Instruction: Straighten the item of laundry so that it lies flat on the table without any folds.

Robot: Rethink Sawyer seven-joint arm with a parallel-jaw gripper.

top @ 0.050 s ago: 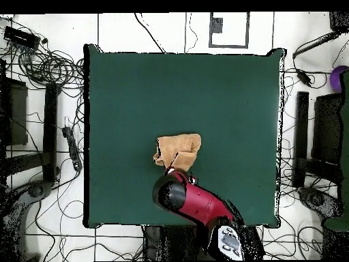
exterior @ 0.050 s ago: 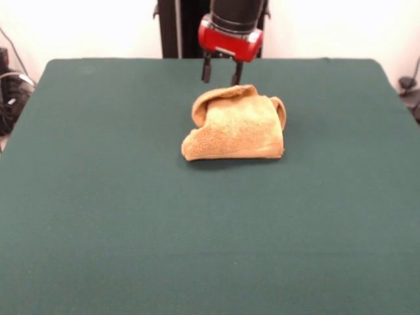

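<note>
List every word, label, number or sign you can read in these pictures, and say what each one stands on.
None can be read.
The towel and the green table carry no print or label.
The gripper and its red housing show no legible marking.
In the overhead view, a pale panel on the arm's base bears dark marks, too small to read.
</note>
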